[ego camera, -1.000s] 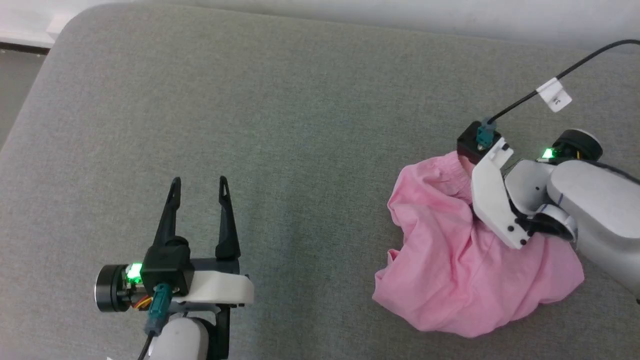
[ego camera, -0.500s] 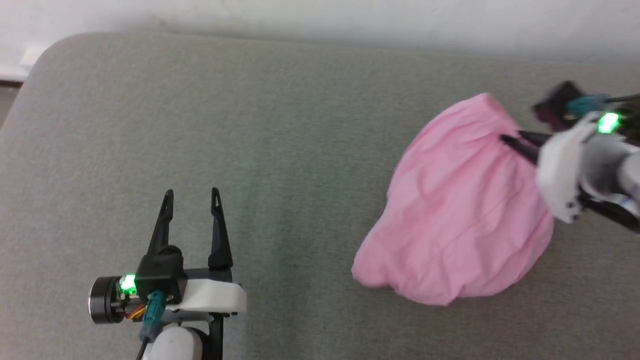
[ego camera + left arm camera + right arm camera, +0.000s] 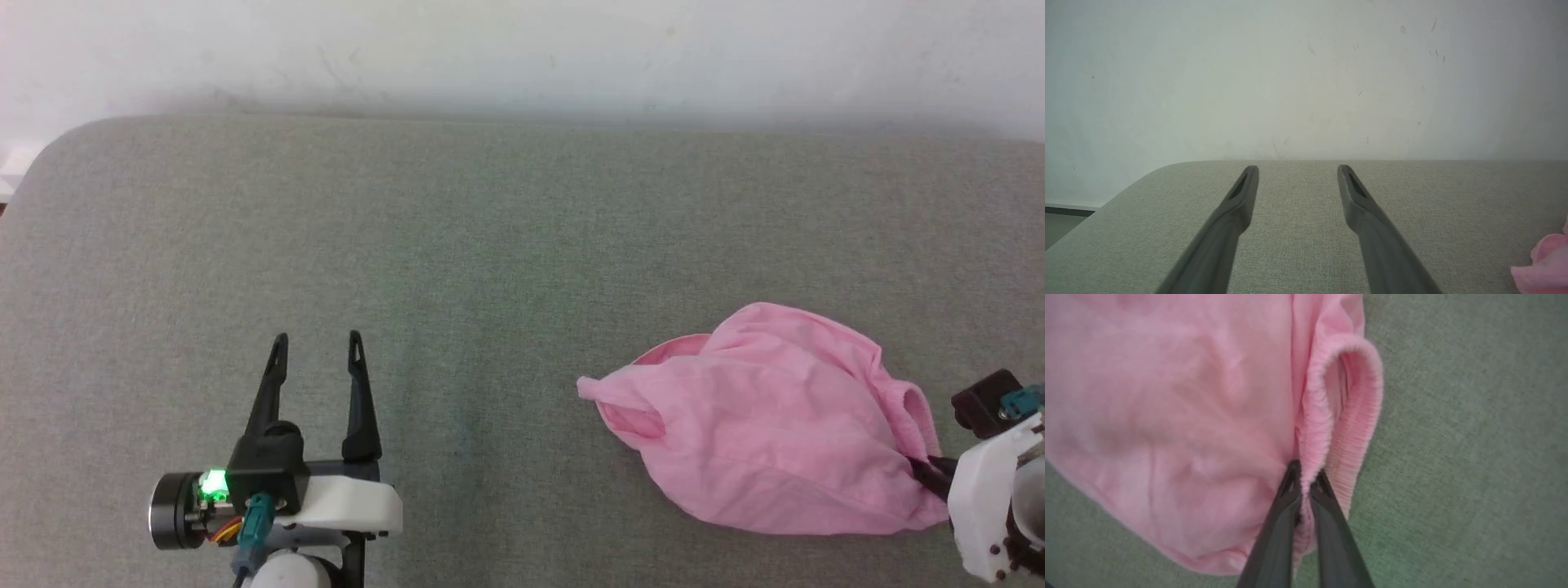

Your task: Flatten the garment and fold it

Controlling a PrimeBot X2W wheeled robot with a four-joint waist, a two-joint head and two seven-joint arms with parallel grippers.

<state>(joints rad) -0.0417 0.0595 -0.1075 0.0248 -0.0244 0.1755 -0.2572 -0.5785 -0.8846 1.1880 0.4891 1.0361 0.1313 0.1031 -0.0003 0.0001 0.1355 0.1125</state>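
The garment (image 3: pixel 767 433), light pink shorts, lies bunched on the grey-green cushion (image 3: pixel 490 245) at the right. My right gripper (image 3: pixel 927 472) is shut on its gathered elastic waistband at the garment's right edge. In the right wrist view the right gripper (image 3: pixel 1304 475) pinches the ribbed waistband (image 3: pixel 1355 412), which loops open beyond the tips, with the garment (image 3: pixel 1167 404) spreading to the left. My left gripper (image 3: pixel 317 343) stands open at the lower left, well apart from the cloth. The left wrist view shows the left gripper (image 3: pixel 1297 168) with nothing between its fingers and a corner of the garment (image 3: pixel 1545 265) at the far right.
A pale wall (image 3: pixel 522 49) runs behind the cushion's far edge. The cushion's rounded corner (image 3: pixel 49 155) is at the upper left, with floor beyond it. Bare cushion lies between the left gripper and the garment.
The right gripper shut on the waistband, lifted the garment and swung it up, then brought it down lower at the right, now spread wider. The head view tilted up. The left gripper stayed put.
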